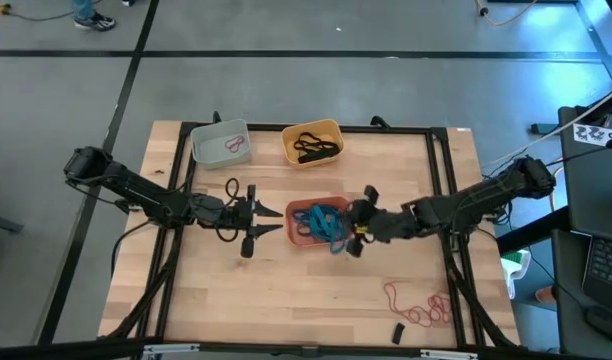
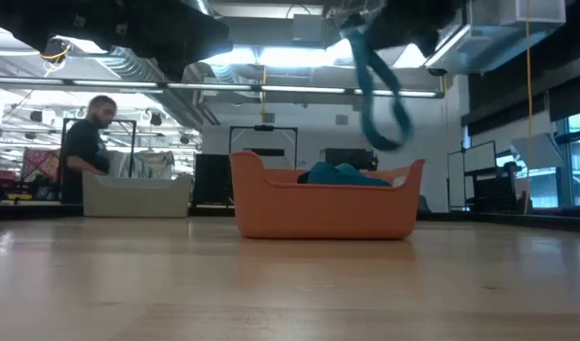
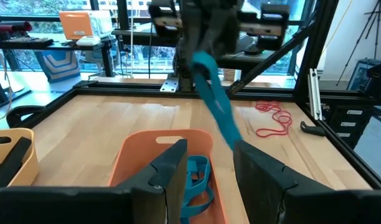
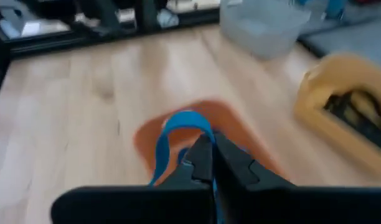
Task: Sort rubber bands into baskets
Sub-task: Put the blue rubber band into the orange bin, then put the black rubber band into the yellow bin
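Right end effector [image 1: 358, 238] sits over the near-right edge of the salmon-red basket [image 1: 298, 234], clenched tight on a blue band [image 2: 375, 90]. Low view shows it best: the loop dangles limp from the pinch, hanging above the basket w/ more blue bands [image 1: 321, 220] already piled inside. Looks like a drop is coming, tho that's my read only.

Left end effector [image 1: 254, 222] waits just left of the same basket, fingers [image 3: 172, 174] parted, holding nothing.

Other baskets: pale grey-white basket [image 1: 220, 141] at the far edge w/ a red band [image 1: 235, 145] in it, yellow-orange basket [image 1: 313, 142] beside it holding black bands [image 1: 316, 146]. So 3 baskets, 1 colour each by the look of it.

Still loose: a tangle of red bands [image 1: 418, 305] on the counter, near-right corner, well apart from every basket.

Handling: these bands are v. light, thin, floppy, no stiffness at all, so they sag and swing from a single pinch point. Stretchy too, prob. grippy rubber, may cling to a finger pad on let-go. Not fragile. Best hold: pinch 1 strand where it arches off the counter or crosses another. In that red tangle, expect neighbours to come up snagged, so take an outer loop at the edge.
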Available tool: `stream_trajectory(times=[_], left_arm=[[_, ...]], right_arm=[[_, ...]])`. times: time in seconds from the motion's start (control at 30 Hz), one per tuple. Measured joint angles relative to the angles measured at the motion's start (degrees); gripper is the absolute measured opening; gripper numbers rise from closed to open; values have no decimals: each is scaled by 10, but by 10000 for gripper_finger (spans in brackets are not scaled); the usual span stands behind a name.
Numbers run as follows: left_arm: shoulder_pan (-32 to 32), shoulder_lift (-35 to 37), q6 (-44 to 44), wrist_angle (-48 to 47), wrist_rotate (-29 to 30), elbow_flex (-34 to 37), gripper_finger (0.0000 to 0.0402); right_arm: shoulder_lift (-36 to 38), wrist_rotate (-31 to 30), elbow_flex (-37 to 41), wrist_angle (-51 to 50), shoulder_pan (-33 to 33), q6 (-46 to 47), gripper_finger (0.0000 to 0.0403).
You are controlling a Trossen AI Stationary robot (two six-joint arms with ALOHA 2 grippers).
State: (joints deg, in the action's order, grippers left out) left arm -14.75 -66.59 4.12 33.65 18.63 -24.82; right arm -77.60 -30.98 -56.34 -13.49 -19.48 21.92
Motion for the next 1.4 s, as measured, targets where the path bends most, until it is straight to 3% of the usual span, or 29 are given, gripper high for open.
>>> stream_trajectory(times=[0.2,0.47,0.7,1.13,1.23,1.4], left_arm=[[0,0,1,0,0,0,127],[0,0,2,0,0,0,127],[0,0,0,-1,0,0,127],[0,0,0,-2,0,0,127],[0,0,0,-2,0,0,127],[0,0,0,-3,0,0,127]], right_arm=[[-7,14,0,37,57,-104,5],[-55,171,6,-3,116,-179,5],[-94,141,6,-38,146,-173,5],[-144,171,6,-38,169,-124,8],[-144,172,4,-44,173,-101,30],[-144,177,4,-45,173,-84,105]])
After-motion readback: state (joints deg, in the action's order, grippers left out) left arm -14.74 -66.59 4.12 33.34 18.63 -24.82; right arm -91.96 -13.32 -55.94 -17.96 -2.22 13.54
